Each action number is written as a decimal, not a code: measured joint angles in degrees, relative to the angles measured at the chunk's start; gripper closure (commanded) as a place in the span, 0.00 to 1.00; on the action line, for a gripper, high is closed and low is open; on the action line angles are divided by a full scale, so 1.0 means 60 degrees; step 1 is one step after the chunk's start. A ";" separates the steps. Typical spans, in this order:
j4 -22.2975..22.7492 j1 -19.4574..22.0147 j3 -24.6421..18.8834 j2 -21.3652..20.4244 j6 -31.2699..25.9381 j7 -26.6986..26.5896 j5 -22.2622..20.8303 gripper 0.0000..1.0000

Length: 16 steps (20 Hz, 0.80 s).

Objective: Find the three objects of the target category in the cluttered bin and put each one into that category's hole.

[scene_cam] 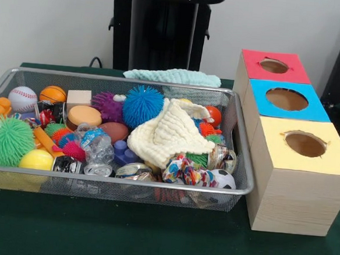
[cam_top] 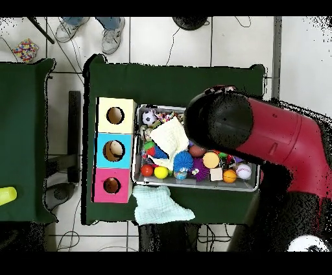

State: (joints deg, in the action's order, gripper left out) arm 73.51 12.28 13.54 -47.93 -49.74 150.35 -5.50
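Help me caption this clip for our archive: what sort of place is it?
Probably a robotics lab set up for a sorting test: a red and black robot arm over a green-covered table, a silver wire mesh bin of toys, and pale wooden boxes with coloured round-holed tops.

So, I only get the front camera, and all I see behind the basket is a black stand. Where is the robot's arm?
Observer: From overhead, the red and black arm reaches out over the wire mesh bin and hides part of it.
Operator: Is anybody around?
Observer: Yes. A person's sneakers show on the floor beyond the table, on the side away from the robot.
Operator: And that mint cloth behind the basket?
Observer: The mint cloth lies at the table's edge on the robot's side, and part of it overhangs that edge.
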 measured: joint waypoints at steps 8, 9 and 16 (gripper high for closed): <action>0.0000 0.0000 -0.0130 0.0479 0.0409 0.0000 -0.0474 0.00; 0.0000 -0.0001 -0.0177 0.0543 0.0545 0.0000 -0.0540 0.00; 0.0001 -0.0009 -0.0369 0.0956 0.1186 0.0000 -0.0972 0.00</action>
State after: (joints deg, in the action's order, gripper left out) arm 73.52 12.22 11.33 -42.20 -42.63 150.35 -11.34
